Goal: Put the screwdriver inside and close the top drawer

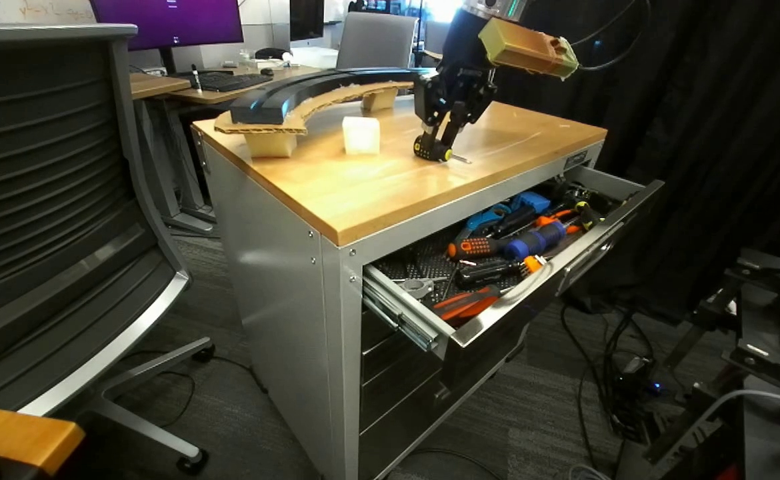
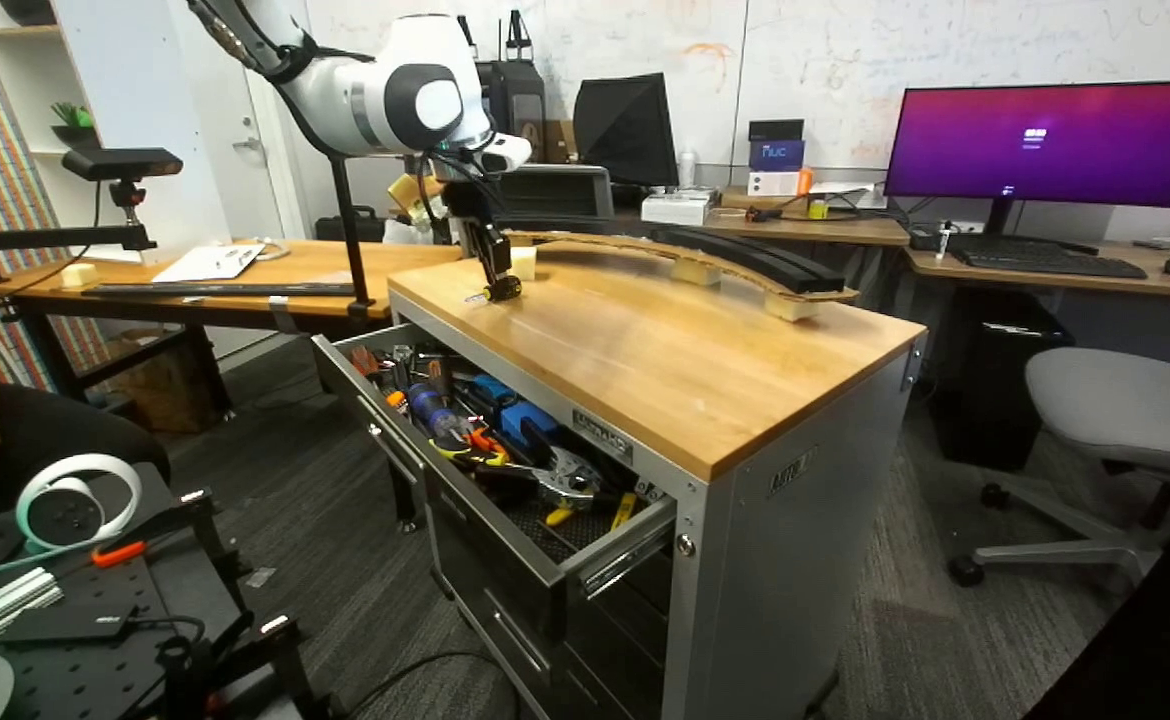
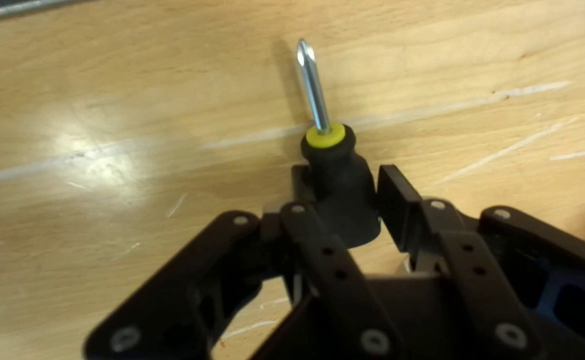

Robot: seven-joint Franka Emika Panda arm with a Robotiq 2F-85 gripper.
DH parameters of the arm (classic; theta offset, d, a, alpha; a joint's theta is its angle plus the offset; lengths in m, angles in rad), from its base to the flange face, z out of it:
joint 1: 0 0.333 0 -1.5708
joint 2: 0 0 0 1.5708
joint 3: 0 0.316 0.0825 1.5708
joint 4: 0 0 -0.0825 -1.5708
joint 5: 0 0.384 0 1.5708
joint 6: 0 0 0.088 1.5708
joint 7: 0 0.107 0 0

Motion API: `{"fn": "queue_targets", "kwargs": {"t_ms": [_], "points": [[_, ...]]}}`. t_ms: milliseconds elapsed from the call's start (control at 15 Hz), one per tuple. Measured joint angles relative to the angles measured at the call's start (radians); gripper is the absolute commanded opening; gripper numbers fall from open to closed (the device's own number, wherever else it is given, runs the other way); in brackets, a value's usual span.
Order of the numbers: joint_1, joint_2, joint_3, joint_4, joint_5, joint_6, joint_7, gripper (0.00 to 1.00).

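The screwdriver [image 3: 335,160] has a stubby black handle, a yellow collar and a short silver shaft. It is at the tabletop near the drawer side in both exterior views [image 1: 433,149] [image 2: 505,290]; whether it touches the wood is unclear. My gripper [image 3: 340,195] points down with one finger on each side of the handle, and both appear to touch it. The gripper also shows in both exterior views [image 1: 440,129] [image 2: 497,268]. The top drawer [image 1: 557,267] is pulled well out and holds many tools; its front also shows in an exterior view [image 2: 450,482].
The wooden top [image 1: 377,193] stands above the drawer. A white block [image 1: 361,135] and a curved black piece on cardboard [image 1: 337,93] stand on it. Orange- and blue-handled tools [image 1: 537,240] fill the drawer. An office chair [image 1: 50,200] stands beside the cabinet.
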Motion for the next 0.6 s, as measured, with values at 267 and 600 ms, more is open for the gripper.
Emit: {"fn": "queue_targets", "kwargs": {"t_ms": [267, 600], "points": [[-0.014, -0.042, 0.023, -0.059, 0.073, 0.009, -0.048, 0.20], [-0.020, -0.144, 0.090, -0.197, 0.173, 0.004, -0.128, 0.19]]}}
